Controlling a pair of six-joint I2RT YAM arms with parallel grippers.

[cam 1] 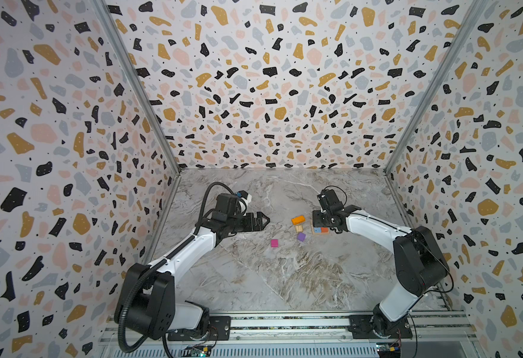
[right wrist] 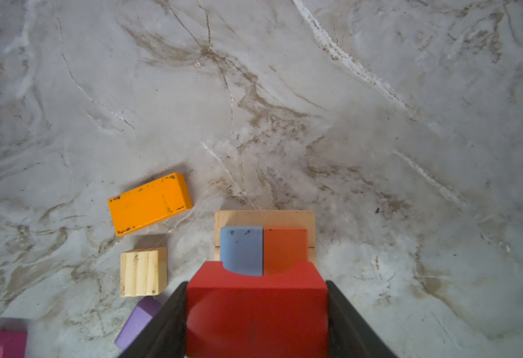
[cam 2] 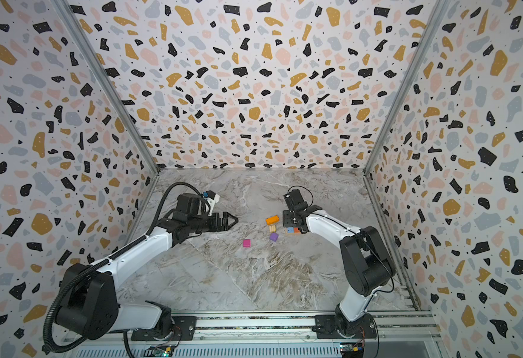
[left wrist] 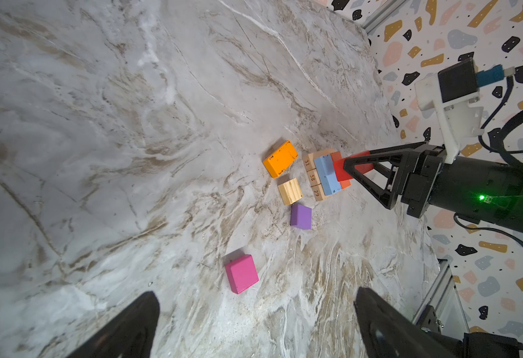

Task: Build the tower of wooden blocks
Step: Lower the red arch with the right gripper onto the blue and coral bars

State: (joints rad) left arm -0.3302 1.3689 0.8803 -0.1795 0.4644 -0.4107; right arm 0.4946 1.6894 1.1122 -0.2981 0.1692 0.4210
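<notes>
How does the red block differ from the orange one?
The red block is clamped in the right gripper at the tower; the orange block lies loose on the table. The red block has a curved notch; the orange block is a plain, chipped slab. Both are painted.

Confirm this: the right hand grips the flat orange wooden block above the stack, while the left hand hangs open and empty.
Wrong block. The right wrist view shows the right hand gripping the red wooden block above the stack; the flat orange wooden block lies loose on the marble table. The left hand is open and empty.
</notes>
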